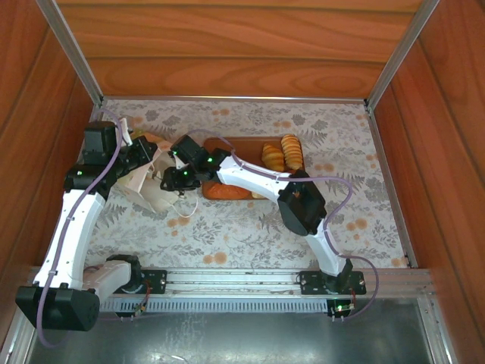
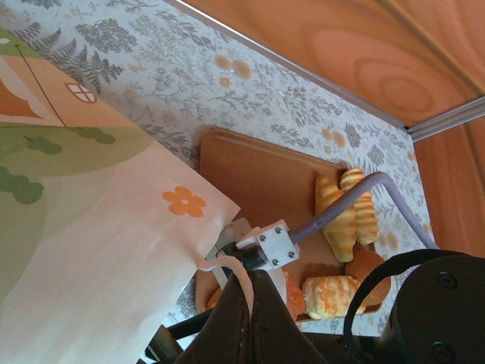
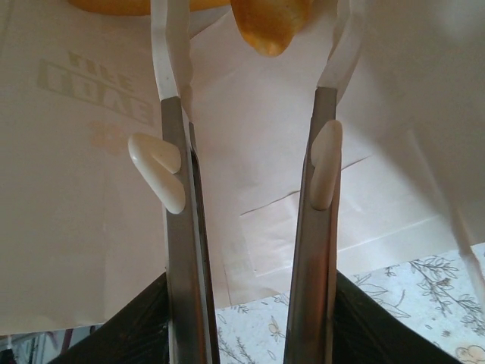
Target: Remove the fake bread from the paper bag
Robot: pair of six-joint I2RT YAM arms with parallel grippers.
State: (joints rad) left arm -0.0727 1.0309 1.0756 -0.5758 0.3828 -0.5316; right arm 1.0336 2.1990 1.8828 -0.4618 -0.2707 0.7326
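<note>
The piece of fake bread (image 3: 269, 26) to go for is a golden one deep inside the paper bag (image 1: 155, 189), sitting just past the tips of the right tool (image 1: 180, 179). That tool's jaws are apart and nothing is pinched, so I'd say it's lined up for a grab that's not made yet. A second golden bit peeks in beside it.

The bag lies on its side on the desk (image 1: 250, 227), mouth toward the right arm. The left tool (image 2: 246, 311) is closed tight at the bag's rim, right where the white cord handle (image 2: 227, 262) is. My guess is it's there to hold the mouth open and stop the bag sliding.

Other pastries (image 1: 282, 154) sit on the brown board (image 2: 258, 174) beside the bag, so that's probably the drop-off spot.

Writing-wise, there's faint green lettering showing back-to-front through the paper, and I can't read it for sure. The outside has a green print with an orange flower.
</note>
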